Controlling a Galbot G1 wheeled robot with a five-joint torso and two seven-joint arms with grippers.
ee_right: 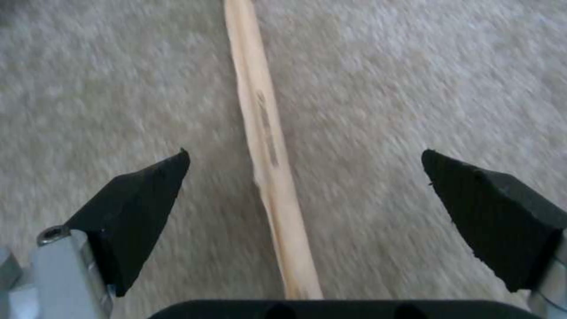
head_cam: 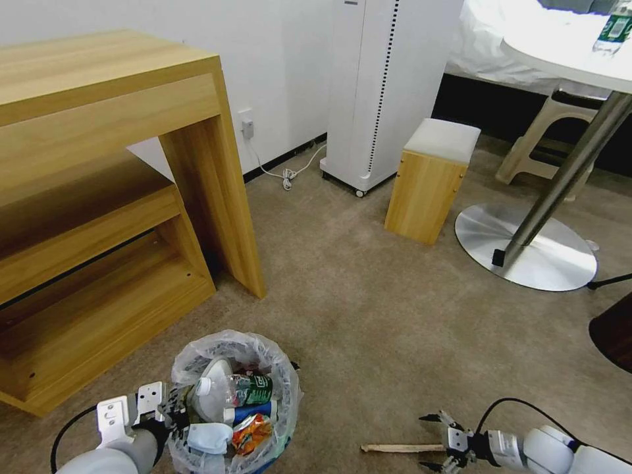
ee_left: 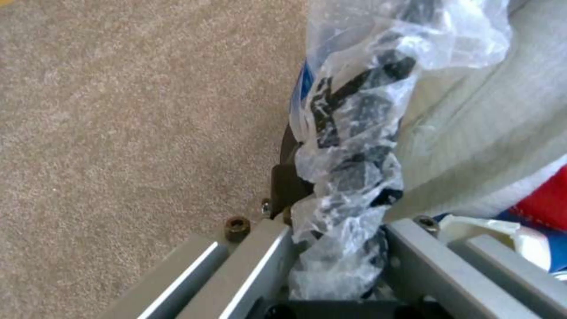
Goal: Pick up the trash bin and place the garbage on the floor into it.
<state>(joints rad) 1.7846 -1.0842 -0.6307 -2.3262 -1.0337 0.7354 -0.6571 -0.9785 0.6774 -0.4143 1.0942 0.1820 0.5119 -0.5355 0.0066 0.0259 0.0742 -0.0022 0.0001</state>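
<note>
**Head view: bin nearly full, wooden stick next between spread fingers**

Head view shows the small round blue trash bin [head_cam: 232, 401] with its crinkled clear plastic liner, standing or held low at the robot's left over the beige short-pile carpet floor [head_cam: 395, 329]. The left end effector [head_cam: 172, 403] is pinched on the bin's rim and liner; the left wrist view shows bunched liner film [ee_left: 348, 186] caught between its grey fingers. Inside lie a green-labelled clear plastic bottle [head_cam: 245, 388], a red and orange wrapper [head_cam: 251, 431], white tissue or slipper pieces [head_cam: 207, 436] and a blue-and-white packet [head_cam: 250, 412], heaped almost to the rim.

The right end effector [head_cam: 436, 442] sits low at the carpet, fingers spread wide on either side of the thin pale wooden stick [ee_right: 266, 146], which lies flat and loose.

The stick looks light, stiff and narrow, likely to roll or pivot; closing across its near end, squarely, seems best. The liner is slippery and soft, so the rim grip may shift.
</note>
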